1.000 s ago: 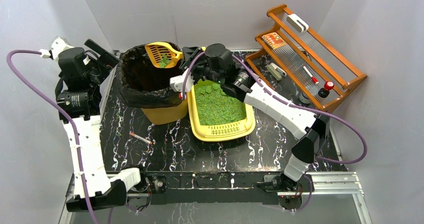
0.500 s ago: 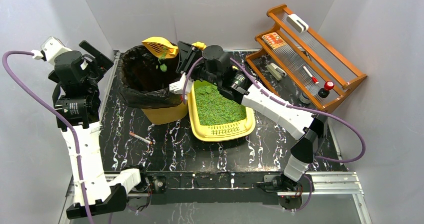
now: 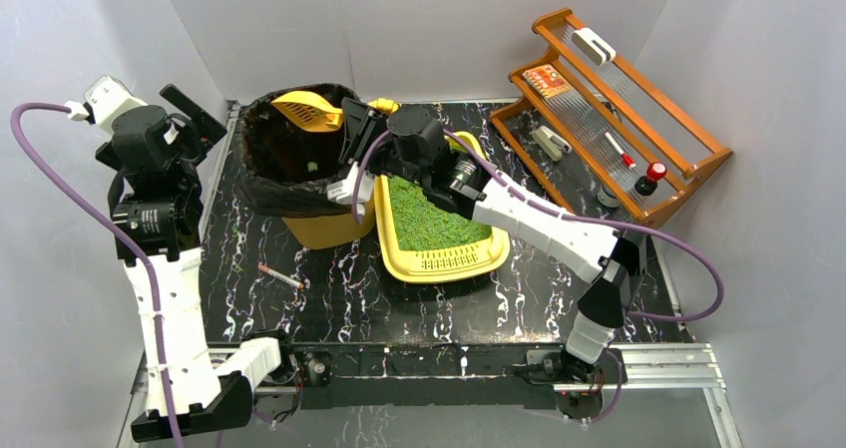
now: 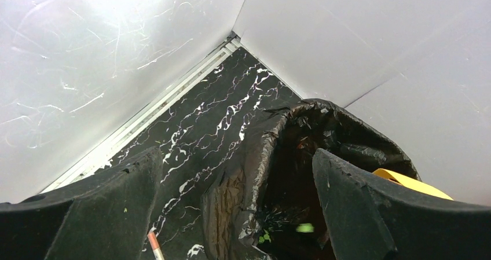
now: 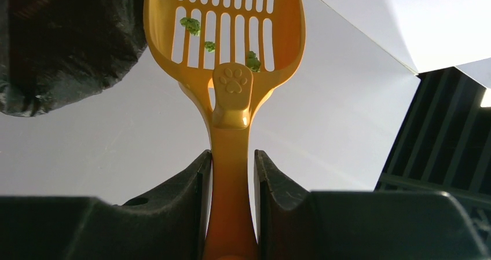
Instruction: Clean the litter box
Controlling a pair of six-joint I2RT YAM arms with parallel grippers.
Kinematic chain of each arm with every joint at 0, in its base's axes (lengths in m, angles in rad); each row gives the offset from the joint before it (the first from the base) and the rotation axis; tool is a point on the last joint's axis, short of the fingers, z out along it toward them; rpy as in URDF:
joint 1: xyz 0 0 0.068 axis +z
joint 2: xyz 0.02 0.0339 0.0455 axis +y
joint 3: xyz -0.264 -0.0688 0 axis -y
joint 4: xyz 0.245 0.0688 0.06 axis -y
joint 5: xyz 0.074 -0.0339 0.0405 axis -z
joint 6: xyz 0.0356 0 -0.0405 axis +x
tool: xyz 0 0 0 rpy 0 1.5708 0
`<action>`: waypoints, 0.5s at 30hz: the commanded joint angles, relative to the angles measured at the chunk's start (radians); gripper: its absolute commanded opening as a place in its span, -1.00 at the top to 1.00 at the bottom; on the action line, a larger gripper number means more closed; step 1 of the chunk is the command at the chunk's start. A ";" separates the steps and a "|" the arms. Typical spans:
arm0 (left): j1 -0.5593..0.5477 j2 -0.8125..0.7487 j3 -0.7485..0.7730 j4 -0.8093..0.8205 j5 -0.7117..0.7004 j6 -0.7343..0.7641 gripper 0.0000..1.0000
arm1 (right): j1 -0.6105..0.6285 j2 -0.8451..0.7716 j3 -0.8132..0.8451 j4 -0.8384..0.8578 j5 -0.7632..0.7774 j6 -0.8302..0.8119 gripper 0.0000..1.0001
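We are tipping the orange slotted plastic scoop (image 5: 226,34) over the black-bagged yellow bin (image 3: 324,230), our right gripper (image 5: 231,170) clamping its handle and a few green clumps clinging to it. Our left gripper (image 4: 237,185) is hanging wide open and empty. The shallow yellow plastic litter box (image 3: 444,265) is sitting just beside the bin, so we are judging more scooping remains.

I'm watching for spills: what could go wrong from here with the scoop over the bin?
1. A few green clumps cling in the slots of the scoop; on the way back they may drop onto the table or into the litter box.
2. Its head is close to the rim of the black bag and could snag it.
3. The right hand pinches only the narrow handle, so the scoop might twist.
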 commanded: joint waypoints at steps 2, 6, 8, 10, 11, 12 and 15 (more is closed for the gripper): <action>-0.004 -0.014 -0.026 0.036 0.006 0.012 -0.97 | -0.009 0.009 0.012 0.066 0.009 -0.289 1.00; -0.006 -0.011 -0.033 0.044 0.061 0.009 -0.96 | -0.006 0.028 0.125 0.042 0.014 -0.296 1.00; -0.006 -0.008 -0.037 0.051 0.103 0.000 -0.90 | -0.004 0.032 0.146 0.065 0.010 -0.283 1.00; -0.006 -0.005 -0.039 0.067 0.140 -0.013 -0.82 | -0.012 0.026 0.101 0.070 0.006 -0.277 1.00; -0.006 -0.002 -0.037 0.071 0.154 -0.017 -0.78 | -0.018 0.019 0.068 0.062 0.005 -0.281 1.00; -0.006 0.003 -0.032 0.074 0.168 -0.020 -0.74 | -0.020 0.014 0.041 0.059 0.003 -0.281 1.00; -0.006 0.016 -0.024 0.078 0.188 -0.024 -0.73 | -0.021 0.011 0.018 0.063 0.004 -0.286 1.00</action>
